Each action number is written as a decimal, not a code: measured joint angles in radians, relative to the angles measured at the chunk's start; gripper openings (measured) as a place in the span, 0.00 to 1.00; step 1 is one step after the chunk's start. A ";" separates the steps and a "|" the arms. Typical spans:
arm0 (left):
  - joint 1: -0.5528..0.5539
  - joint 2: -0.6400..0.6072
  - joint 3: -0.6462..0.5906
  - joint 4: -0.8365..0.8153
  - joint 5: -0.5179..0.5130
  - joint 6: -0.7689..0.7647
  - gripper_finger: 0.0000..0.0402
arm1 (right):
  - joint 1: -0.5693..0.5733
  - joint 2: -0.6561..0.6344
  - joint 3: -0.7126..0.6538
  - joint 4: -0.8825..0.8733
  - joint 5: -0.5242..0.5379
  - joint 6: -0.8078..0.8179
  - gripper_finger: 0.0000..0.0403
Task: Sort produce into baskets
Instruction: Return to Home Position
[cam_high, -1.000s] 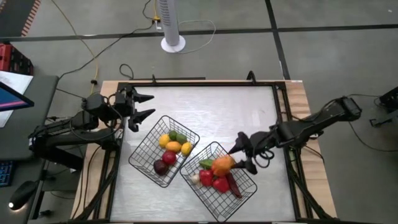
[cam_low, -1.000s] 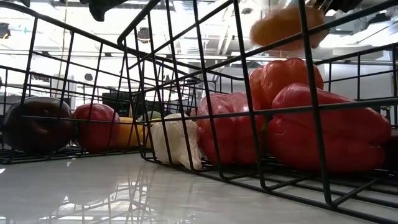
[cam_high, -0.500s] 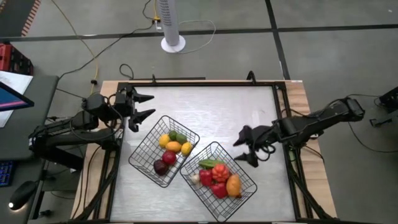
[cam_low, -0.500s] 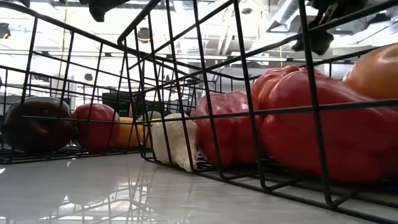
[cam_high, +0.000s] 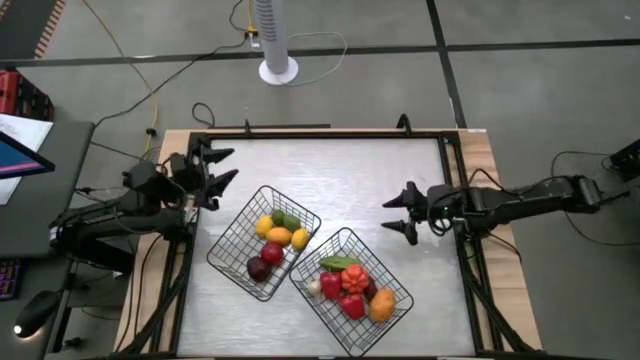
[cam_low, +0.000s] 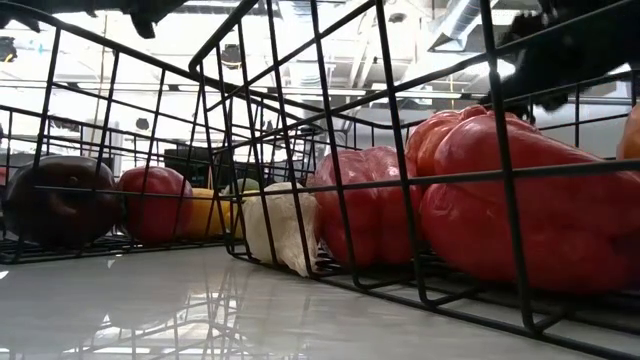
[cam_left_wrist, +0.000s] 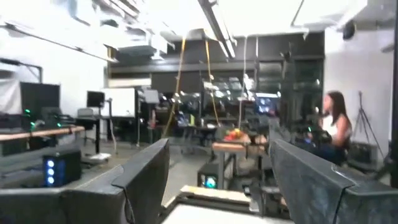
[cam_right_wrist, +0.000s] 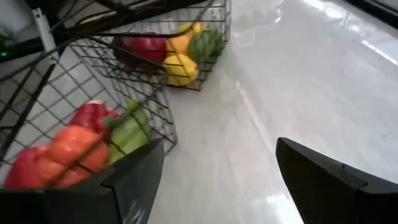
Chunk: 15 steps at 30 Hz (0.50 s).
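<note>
Behind basket mesh (cam_high: 232, 252), produce (cam_low: 580, 220) half-hidden; left gripper (cam_high: 233, 164), right gripper (cam_high: 386, 215) — spread.

Spread dark fingers (cam_right_wrist: 134, 180) frame the shiny desk (cam_right_wrist: 298, 87). The nearer basket (cam_right_wrist: 165, 124) holds red, orange and green produce (cam_right_wrist: 74, 146); the farther basket (cam_right_wrist: 214, 62) holds yellow, green and dark red pieces.

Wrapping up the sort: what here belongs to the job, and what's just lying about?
Job: left basket, right basket, produce inside both, left gripper and right gripper, both open.
Lying about: white fan, yellow floor cable.
</note>
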 joint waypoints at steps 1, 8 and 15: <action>0.000 -0.019 -0.009 0.000 -0.009 -0.002 0.65 | -0.015 -0.019 -0.033 0.026 -0.010 -0.005 0.83; 0.000 -0.102 -0.117 -0.070 -0.038 -0.084 0.65 | -0.098 -0.103 -0.224 0.312 -0.021 -0.046 0.83; 0.000 -0.187 -0.254 -0.056 -0.067 -0.156 0.65 | -0.161 -0.123 -0.336 0.532 -0.017 -0.095 0.83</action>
